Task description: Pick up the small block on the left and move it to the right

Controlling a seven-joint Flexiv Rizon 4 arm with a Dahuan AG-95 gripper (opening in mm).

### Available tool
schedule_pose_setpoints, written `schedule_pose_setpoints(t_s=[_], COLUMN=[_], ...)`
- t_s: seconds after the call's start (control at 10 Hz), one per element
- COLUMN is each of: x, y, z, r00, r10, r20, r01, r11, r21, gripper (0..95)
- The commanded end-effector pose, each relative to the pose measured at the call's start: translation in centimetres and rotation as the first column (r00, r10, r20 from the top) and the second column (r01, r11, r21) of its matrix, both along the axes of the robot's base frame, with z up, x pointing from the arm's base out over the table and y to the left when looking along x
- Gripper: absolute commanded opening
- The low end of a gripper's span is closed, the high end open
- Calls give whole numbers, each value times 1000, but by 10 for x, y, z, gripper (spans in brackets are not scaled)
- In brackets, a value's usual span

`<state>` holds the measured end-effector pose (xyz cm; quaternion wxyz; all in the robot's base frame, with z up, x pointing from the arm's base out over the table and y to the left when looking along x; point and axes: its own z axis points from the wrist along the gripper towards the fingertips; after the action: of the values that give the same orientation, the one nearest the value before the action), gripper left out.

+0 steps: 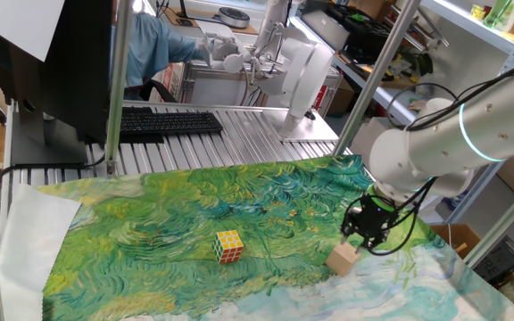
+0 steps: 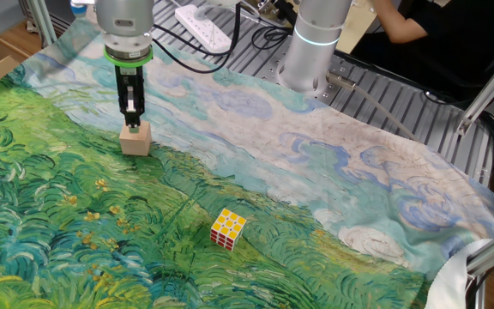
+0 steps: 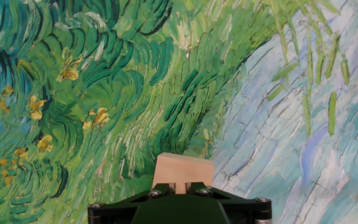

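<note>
The small block (image 2: 135,138) is a plain light-tan wooden cube. It rests on the painted cloth, also seen in both fixed views (image 1: 343,259) and in the hand view (image 3: 183,170). My gripper (image 2: 132,110) hangs just above the block, pointing down at its top. The fingers (image 3: 169,185) stand close together with only a thin slit between them, narrower than the block, and hold nothing. In one fixed view the gripper (image 1: 365,236) sits just above and to the right of the block.
A multicoloured puzzle cube (image 1: 228,246) lies on the cloth mid-table, also in the other fixed view (image 2: 228,228). A keyboard (image 1: 168,122) and a monitor (image 1: 56,62) stand behind the cloth. A power strip (image 2: 204,26) lies by the arm base (image 2: 311,51). Metal posts stand at the table's edges.
</note>
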<state>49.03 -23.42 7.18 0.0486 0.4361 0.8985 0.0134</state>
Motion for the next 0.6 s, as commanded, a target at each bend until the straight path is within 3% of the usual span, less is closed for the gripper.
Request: schedule_pose_setpoints(t_s=[0.1, 0.3, 0.6], x=[-1, -1, 0], y=[0, 0, 0], z=[-1, -9, -12], r00=[1000, 1000, 1000], r10=[-13, -20, -24], r20=[3, 12, 12], r01=[13, 20, 24], r11=[1000, 1000, 1000], r21=[1, -12, -9], gripper=[760, 760, 760])
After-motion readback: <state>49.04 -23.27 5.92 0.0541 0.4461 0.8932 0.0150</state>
